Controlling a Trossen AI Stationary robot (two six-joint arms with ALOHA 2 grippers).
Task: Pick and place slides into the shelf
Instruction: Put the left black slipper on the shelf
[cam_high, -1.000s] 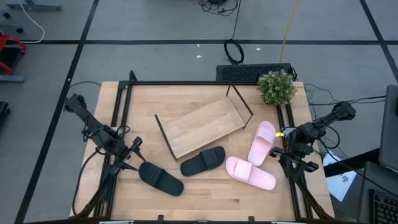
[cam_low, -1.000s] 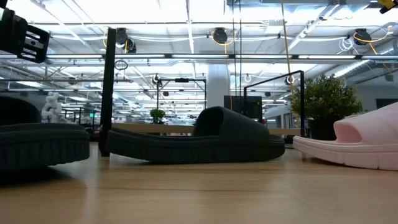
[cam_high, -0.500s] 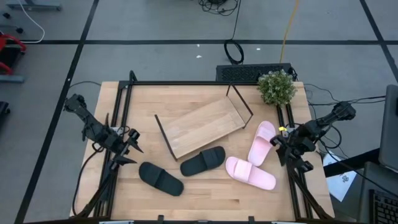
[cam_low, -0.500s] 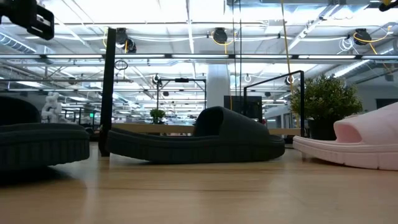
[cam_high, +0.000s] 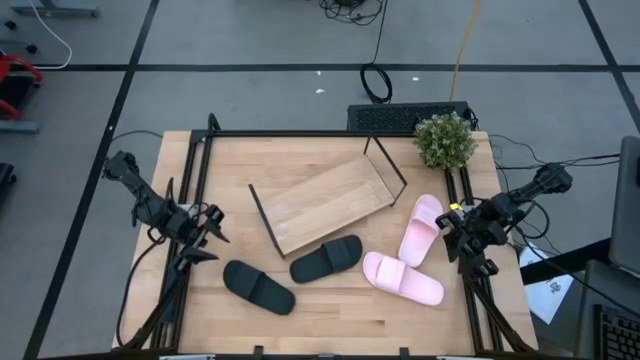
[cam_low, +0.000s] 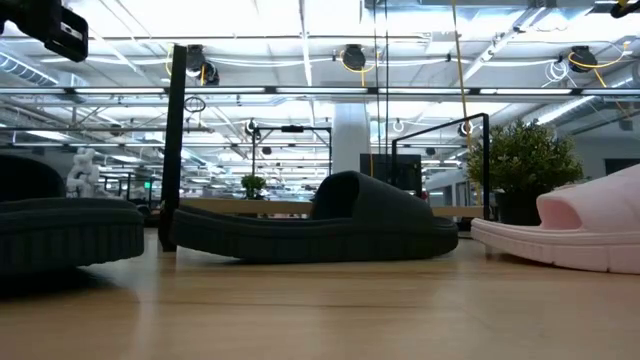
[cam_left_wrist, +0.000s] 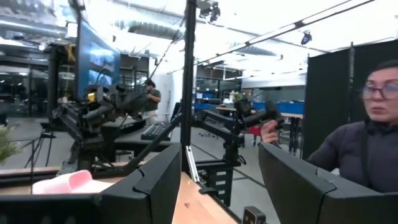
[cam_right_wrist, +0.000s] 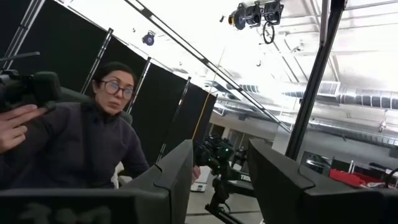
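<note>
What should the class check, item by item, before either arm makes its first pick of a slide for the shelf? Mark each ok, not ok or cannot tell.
1. Shelf free of slides: ok, its board is bare.
2. All four slides on the table: ok, two black slides and two pink slides.
3. Left gripper open and empty: ok.
4. Right gripper open and empty: ok.
5. Shelf square to the table edge: not ok, it sits at an angle.
6. Pink slides apart: cannot tell, they nearly meet.

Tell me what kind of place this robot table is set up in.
Probably an open robotics lab or workshop: exposed ceiling ducts, other arm rigs on benches behind, black partition panels, and a person operating a handheld controller.
</note>
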